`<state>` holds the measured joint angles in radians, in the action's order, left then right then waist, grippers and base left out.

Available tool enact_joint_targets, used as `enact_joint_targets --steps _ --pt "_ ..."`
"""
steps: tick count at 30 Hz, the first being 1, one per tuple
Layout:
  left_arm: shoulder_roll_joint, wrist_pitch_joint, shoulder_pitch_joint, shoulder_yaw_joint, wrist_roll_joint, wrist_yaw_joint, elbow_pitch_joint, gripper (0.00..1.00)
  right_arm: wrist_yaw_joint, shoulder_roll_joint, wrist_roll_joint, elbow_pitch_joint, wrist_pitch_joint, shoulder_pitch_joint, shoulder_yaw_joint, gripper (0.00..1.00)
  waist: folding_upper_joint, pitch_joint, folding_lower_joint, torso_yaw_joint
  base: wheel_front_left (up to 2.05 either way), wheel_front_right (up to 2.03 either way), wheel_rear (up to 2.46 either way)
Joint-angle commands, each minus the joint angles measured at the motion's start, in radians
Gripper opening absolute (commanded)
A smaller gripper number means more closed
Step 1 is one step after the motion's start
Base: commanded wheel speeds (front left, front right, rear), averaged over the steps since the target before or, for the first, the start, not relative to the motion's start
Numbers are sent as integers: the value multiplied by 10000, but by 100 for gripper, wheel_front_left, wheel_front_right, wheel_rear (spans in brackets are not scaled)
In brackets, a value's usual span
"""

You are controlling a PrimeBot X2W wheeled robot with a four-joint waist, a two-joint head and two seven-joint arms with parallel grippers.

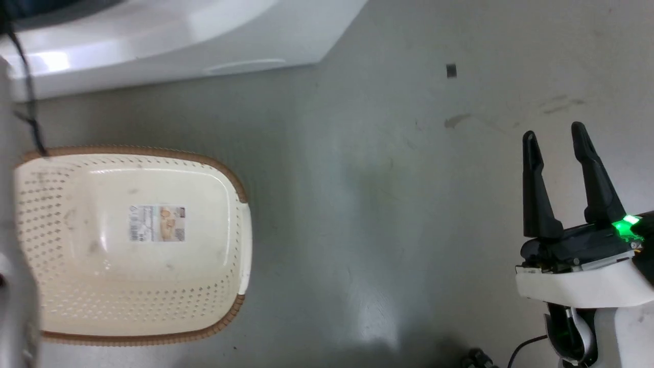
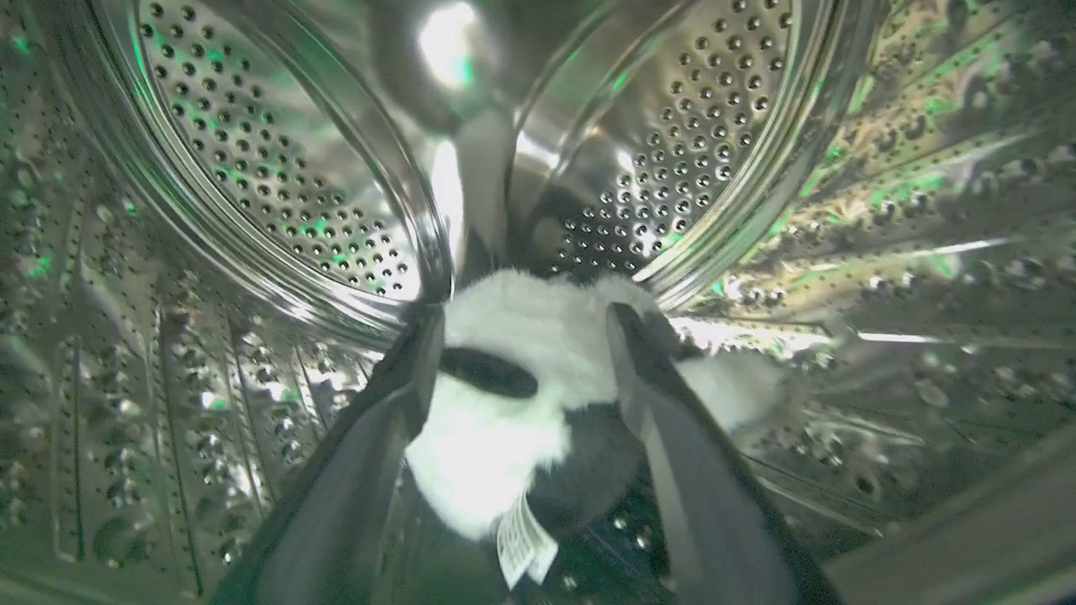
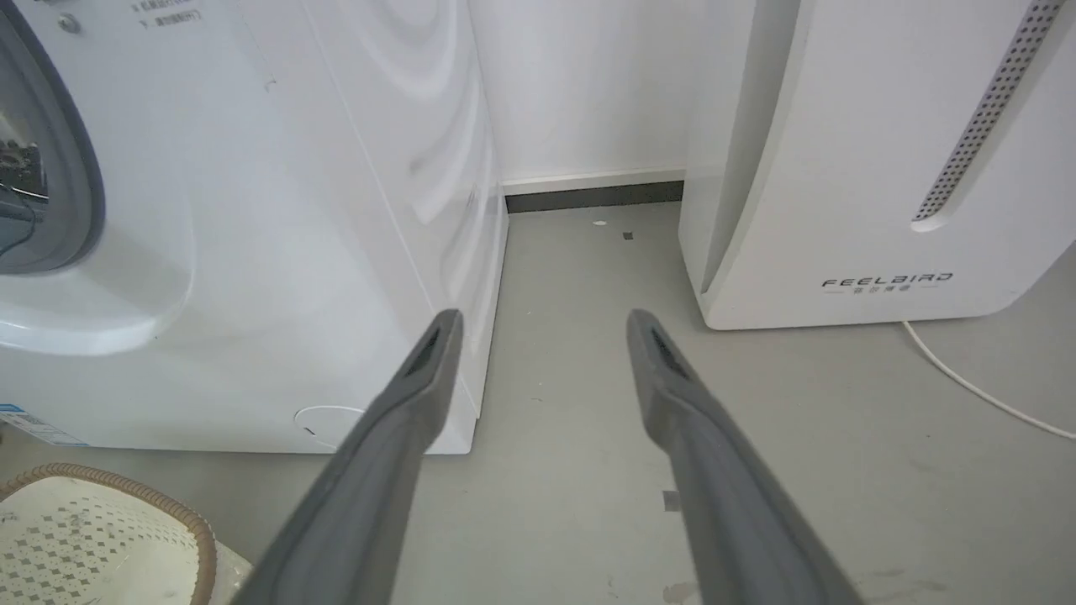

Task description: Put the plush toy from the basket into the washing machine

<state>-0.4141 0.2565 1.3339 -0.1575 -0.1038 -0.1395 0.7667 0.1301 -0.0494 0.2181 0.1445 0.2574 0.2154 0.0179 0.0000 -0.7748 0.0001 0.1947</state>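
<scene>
Large white front-loading washing machine [image 3: 252, 210], shiny perforated steel drum [image 2: 269, 168]. Cream-white perforated plastic basket [image 1: 51, 214], brown woven-look rim, sits on grey floor [image 1: 383, 204] near washer. Fluffy black-and-white plush toy [image 2: 538, 336] is inside drum, between open left gripper [image 2: 525, 323] fingers, white tag [image 2: 523, 546] dangling. Right gripper [image 1: 553, 132] spread apart, holds nothing, above floor.
</scene>
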Motion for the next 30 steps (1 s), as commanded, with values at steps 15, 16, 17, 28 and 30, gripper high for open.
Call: enact_joint_targets --steps 15,16,17,28,30 --pt "1235 53 -5973 660 -109 -327 -3001 100 6 -8 -636 -498 44 -675 43 100 0 3629 -1 -1283 0 0 0" --pt "1334 53 -6362 668 -71 -349 -3265 100 6 -8 -665 -532 44 -792 55 100 0 3904 -1 -1363 0 0 0" --pt "1436 53 -6748 669 -55 -330 -3522 100 6 -8 -703 -568 44 -917 63 100 0 4174 -1 -1438 0 0 0" --pt "2214 53 -10842 709 134 -40 -5410 100 6 -8 -949 -871 44 -2345 -10 100 0 6748 -1 -2063 0 0 0" --pt "2274 53 -11434 664 211 48 -5553 100 6 -8 -972 -913 44 -2600 -16 100 0 7104 -1 -2145 0 0 0"
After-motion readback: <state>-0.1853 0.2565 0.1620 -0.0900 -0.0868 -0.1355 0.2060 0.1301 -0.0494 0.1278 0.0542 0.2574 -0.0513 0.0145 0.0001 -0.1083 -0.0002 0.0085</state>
